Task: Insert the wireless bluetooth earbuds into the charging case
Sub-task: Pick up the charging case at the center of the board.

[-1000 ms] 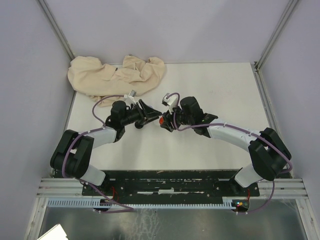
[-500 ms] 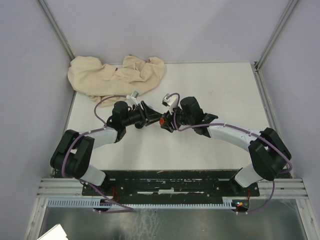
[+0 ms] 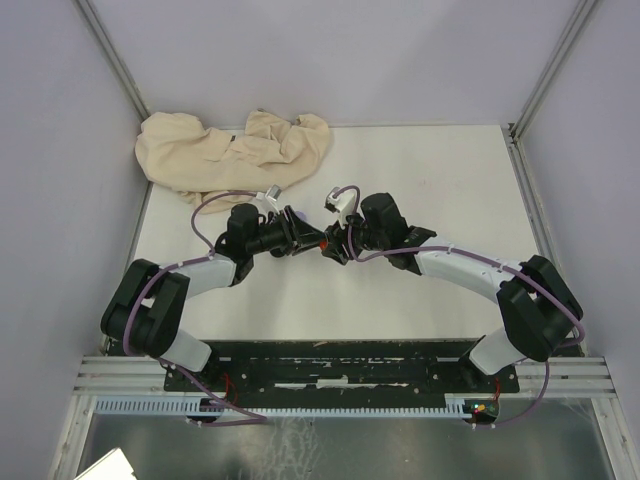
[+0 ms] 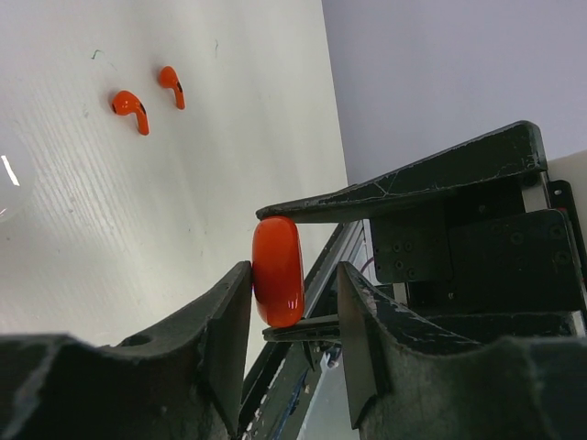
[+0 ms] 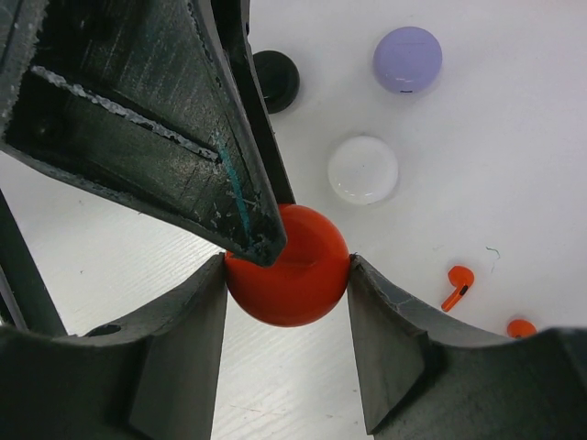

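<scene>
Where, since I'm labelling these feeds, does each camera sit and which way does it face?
Top: high behind the bases, looking down at the table; left arm and right arm show whole.
Left wrist: on the left arm, looking along the left gripper at the red case; its own fingers show.
Right wrist: on the right arm, looking down past the right gripper, closed on that case.
Shared: both wrist views show the red case and red earbuds.

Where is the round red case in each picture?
Top external: the red case is in the middle, where the left gripper and right gripper meet.
Left wrist: low centre, between the left gripper's own fingers.
Right wrist: centre, pinched by the right gripper.
Shared landmark: the red earbuds, seen in both wrist views only.
</scene>
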Motion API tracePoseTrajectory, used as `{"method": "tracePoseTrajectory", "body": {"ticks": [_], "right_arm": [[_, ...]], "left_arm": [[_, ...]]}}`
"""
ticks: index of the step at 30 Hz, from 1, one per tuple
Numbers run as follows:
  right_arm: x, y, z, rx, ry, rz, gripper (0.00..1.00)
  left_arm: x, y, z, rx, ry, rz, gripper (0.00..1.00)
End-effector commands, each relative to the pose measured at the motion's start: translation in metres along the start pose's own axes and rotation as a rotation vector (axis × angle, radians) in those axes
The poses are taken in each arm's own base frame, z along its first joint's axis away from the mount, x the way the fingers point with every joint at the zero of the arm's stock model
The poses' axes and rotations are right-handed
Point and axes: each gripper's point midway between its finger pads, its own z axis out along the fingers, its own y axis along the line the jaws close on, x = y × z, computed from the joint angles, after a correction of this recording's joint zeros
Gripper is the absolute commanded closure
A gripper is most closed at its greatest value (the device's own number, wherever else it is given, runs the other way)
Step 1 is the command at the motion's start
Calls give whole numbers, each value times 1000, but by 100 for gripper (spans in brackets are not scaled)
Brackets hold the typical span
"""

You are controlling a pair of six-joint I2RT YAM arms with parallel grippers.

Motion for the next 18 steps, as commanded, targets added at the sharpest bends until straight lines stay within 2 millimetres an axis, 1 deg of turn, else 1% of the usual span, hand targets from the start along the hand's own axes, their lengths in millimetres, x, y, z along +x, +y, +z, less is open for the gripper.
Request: {"method": "tracePoseTrajectory", "body": {"ticks": [1,3,7,11,14,15,16,17,18], "right_arm": [[-34,-1,-6,2,-90,-25,78],[-34,-1,-6,3,-90,-26,78],[-34,-2,-7,6,-91,-24,78],[-34,-2,-7,5,-93,-21,78],[-34,-2,-7,5,-93,-20,78],[-34,-2,-7,4,-93,-20,78],[-35,-2,-7,6,-95,-19,76],[-36,-3,-7,11,-97,-17,70],[-36,-4,-8,18,-98,-15,60]], "left_arm": [[4,-8,1,39,23,68,54],[4,-8,1,39,24,70,57],[5,-7,1,40,28,73,66],[6,-8,1,43,33,79,68],[7,-8,2,45,36,85,75],[8,-9,2,46,37,88,80],[7,-8,2,44,35,88,85],[7,-8,2,41,33,87,91],[6,-6,2,35,28,83,95]]}}
